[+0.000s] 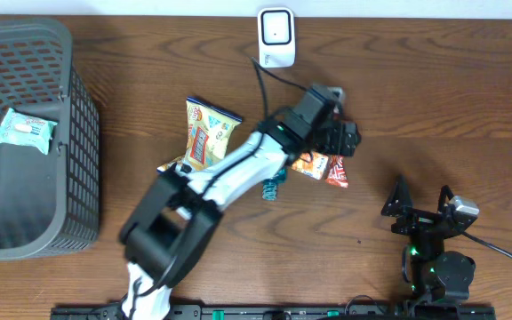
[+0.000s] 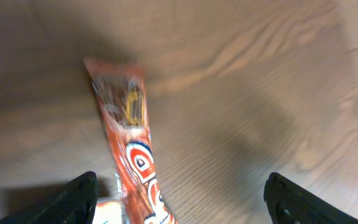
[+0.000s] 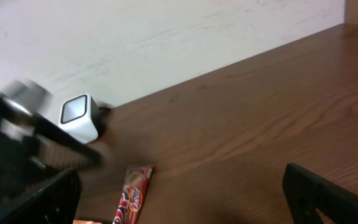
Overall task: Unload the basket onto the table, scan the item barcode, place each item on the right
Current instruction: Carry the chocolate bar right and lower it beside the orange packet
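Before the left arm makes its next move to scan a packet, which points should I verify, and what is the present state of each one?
1. Left pincer open: ok, its fingers stand wide apart.
2. Red packet within the gap: ok, it lies flat on the table, not gripped, nearer one finger.
3. Barcode on the red packet located: cannot tell, the print is blurred.
4. Scanner uncovered: ok, nothing lies on it.
5. Right pincer out of the way: ok, open, empty, apart from the packets.
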Motion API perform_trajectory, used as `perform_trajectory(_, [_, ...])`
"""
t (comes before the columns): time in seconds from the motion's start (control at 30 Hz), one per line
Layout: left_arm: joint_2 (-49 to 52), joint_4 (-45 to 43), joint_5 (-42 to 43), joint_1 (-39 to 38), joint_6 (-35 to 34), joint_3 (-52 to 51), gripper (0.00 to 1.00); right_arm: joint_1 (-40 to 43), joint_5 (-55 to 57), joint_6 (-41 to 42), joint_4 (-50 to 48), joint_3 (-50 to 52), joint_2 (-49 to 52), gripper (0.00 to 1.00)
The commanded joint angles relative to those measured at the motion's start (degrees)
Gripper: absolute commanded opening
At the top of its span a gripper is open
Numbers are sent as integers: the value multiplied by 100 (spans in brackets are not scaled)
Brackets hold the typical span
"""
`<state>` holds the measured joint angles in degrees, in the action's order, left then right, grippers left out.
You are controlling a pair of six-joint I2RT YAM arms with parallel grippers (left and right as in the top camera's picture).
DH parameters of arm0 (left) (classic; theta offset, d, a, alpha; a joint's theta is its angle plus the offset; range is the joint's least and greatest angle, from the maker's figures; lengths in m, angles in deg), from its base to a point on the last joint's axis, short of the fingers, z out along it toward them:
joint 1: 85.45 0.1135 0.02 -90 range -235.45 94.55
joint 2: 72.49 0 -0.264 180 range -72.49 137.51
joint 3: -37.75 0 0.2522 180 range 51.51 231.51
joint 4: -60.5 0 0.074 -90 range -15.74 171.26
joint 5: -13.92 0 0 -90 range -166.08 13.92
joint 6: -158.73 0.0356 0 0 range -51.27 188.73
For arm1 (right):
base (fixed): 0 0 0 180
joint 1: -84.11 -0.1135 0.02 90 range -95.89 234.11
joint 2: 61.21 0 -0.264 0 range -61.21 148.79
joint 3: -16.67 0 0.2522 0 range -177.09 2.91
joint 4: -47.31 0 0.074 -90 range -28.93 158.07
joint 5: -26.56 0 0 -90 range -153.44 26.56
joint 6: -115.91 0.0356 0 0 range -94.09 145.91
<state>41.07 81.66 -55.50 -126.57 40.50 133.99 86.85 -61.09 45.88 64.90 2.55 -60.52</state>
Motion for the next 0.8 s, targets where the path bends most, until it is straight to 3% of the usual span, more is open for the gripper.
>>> perform_trajectory(0.0, [-1174,83,-157,431,863,87,86,-44,31,15,24,4,-26,99])
perform_trajectory(0.07, [-1685,249,-634,697,1261,87,87,-44,31,15,24,4,-26,99])
perform_trajectory(0.1, [-1941,326,-977,859,1504,87,95,-44,31,15,24,4,-26,99])
perform_trajectory(0.17, [-2437,426,-1792,1244,1880,87,98,-44,31,15,24,4,-26,99])
perform_trajectory(0.27, [-2981,553,-2734,1915,1963,87,98,-44,31,15,24,4,-26,99])
perform_trajectory(0.4, [-3434,874,-3073,3099,1834,87,98,-44,31,15,24,4,-26,99])
perform_trajectory(0.53, [-3484,1576,-3071,4531,420,85,98,-44,31,15,24,4,-26,99])
perform_trajectory(0.63, [-3206,2754,-3056,5967,-1762,37,98,-44,31,15,24,4,-26,99])
perform_trajectory(0.7, [-2973,3147,-2946,6505,-2494,-9,98,-44,31,15,24,4,-26,99])
perform_trajectory(0.77, [-2640,3248,-2605,6981,-2632,-50,98,-44,31,15,24,4,-26,99])
